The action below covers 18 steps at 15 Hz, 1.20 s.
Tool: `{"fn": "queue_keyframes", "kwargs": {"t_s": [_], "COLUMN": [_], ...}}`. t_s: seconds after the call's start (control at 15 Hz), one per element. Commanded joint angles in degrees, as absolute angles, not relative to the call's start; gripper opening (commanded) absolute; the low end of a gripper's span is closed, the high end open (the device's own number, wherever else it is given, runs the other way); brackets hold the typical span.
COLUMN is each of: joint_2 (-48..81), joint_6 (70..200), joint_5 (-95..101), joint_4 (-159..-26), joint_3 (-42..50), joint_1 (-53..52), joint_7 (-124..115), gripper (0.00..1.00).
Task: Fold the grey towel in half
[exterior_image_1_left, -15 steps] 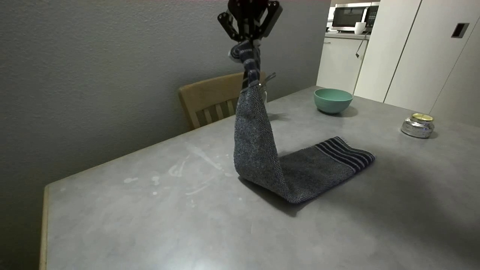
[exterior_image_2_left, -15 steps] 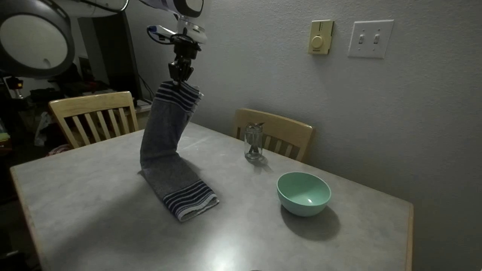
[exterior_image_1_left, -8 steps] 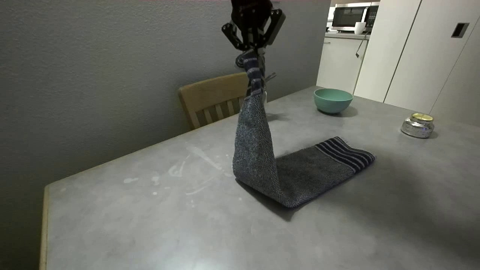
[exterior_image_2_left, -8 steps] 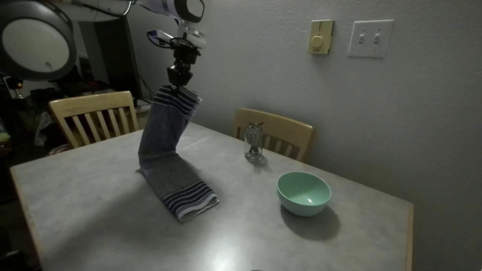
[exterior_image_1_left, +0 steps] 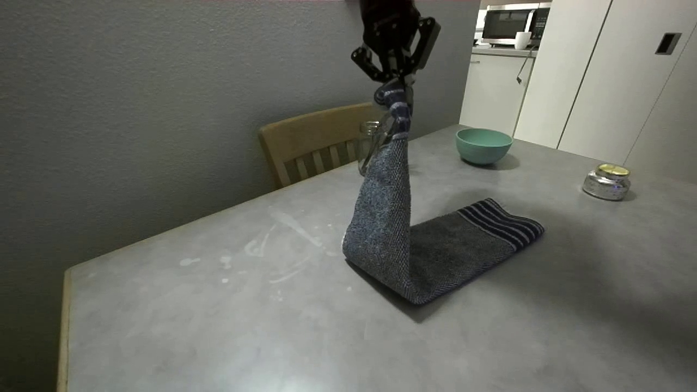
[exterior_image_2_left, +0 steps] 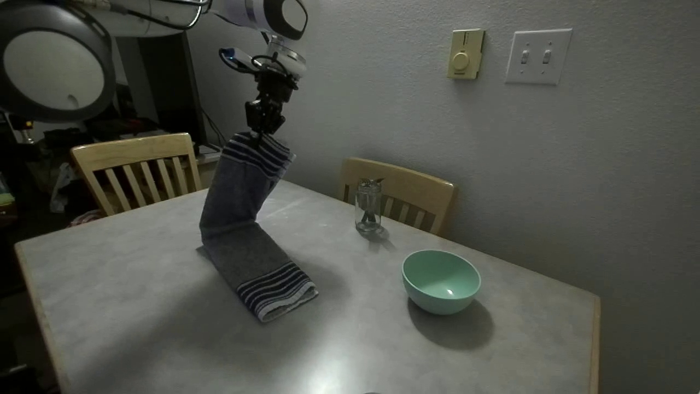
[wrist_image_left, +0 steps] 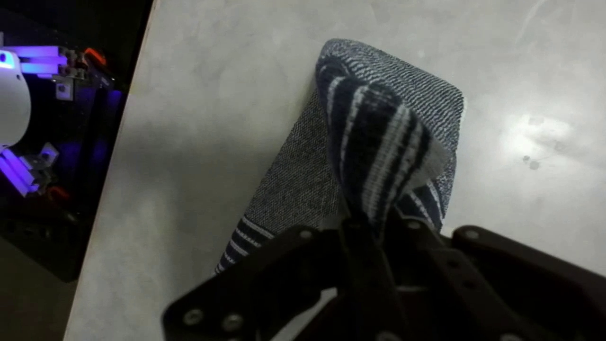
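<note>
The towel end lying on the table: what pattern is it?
Navy and white stripes; the towel end shows best in an exterior view.

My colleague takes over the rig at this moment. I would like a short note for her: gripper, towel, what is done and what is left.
Gripper: shut on one striped end of the grey towel, above the table.
Towel: bent in between; the other striped end lies on the table.
Done: one end is gripped and raised.
Left: the fold is not made yet. Probably carry the held end over the lying end, lower it, align the edges, release.
</note>
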<state>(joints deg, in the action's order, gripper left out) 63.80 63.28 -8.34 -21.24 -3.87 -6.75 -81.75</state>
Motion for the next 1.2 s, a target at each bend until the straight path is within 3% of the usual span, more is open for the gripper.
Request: {"fn": "queue_keyframes", "kwargs": {"t_s": [0.0, 0.13, 0.2, 0.53, 0.6, 1.13], "joint_2": [64.2, 64.2, 63.0, 62.9, 63.1, 70.0], "joint_6": [60.2, 62.7, 62.7, 62.9, 62.5, 57.3], "joint_5": [-8.8, -10.6, -9.2, -9.6, -9.7, -14.6], "joint_4": [-20.6, -20.5, -22.7, -22.8, -23.0, -22.9], "joint_3": [-3.8, -4.8, -3.6, -3.8, -3.9, -7.2], "joint_1": [-4.4, -2.5, -4.2, -2.9, -2.8, 0.6], "joint_7": [-81.1, -81.8, -81.6, -81.6, -81.4, -82.9], "gripper": [0.02, 0.02, 0.1, 0.1, 0.02, 0.02]}}
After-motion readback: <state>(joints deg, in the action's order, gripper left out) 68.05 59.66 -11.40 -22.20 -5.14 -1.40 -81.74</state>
